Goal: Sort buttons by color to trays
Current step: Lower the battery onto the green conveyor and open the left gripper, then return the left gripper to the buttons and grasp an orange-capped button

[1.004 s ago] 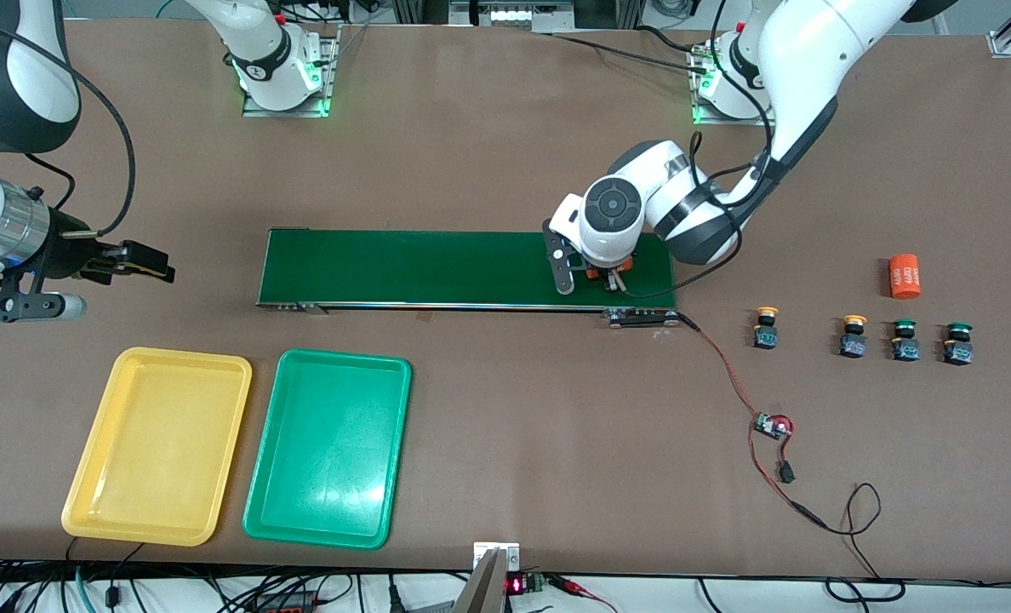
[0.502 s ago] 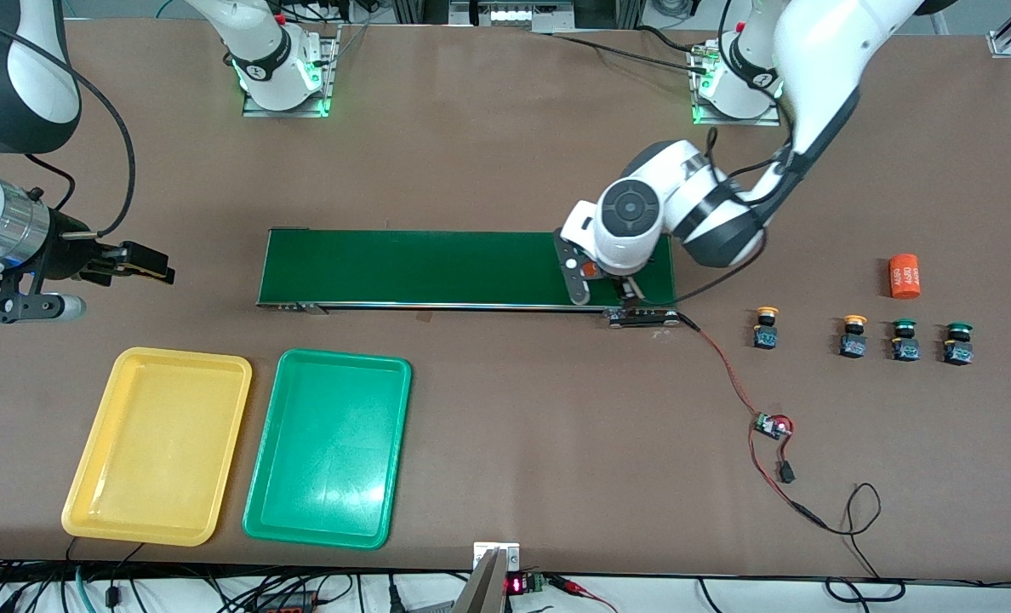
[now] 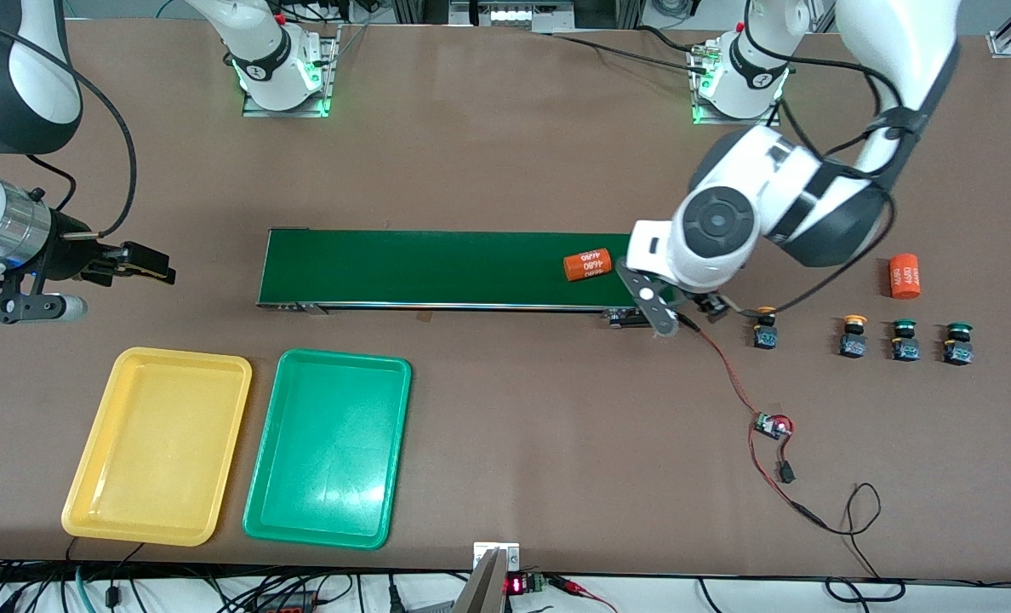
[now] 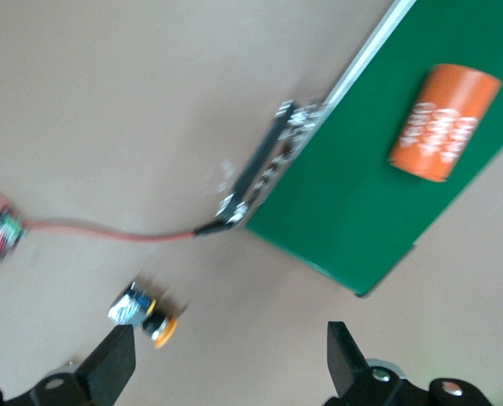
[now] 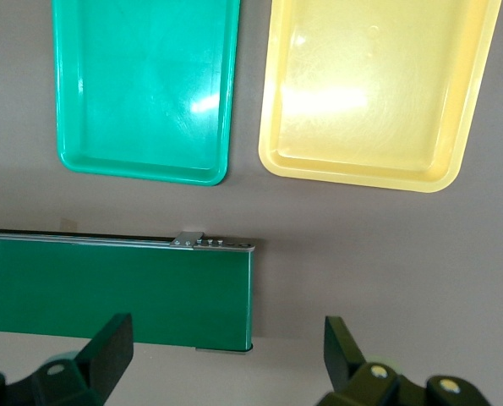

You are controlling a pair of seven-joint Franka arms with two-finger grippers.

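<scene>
We see the left gripper [image 3: 684, 313] has left the orange cylinder [image 3: 588, 264] on the conveyor belt [image 3: 437, 268], fingers spread; its wrist view shows them. The right gripper [image 5: 221, 359] waits, jaws apart.

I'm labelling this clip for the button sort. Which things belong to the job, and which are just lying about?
Job:
yellow buttons
green buttons
yellow tray
green tray

Lying about:
cylinder on the belt
cylinder on the table
belt
red wire and small board

Yellow tray [image 3: 157, 445]; green tray [image 3: 328, 448]; dark-green belt [image 3: 437, 268]; orange cylinder [image 3: 587, 264], white "4680" print.
</scene>
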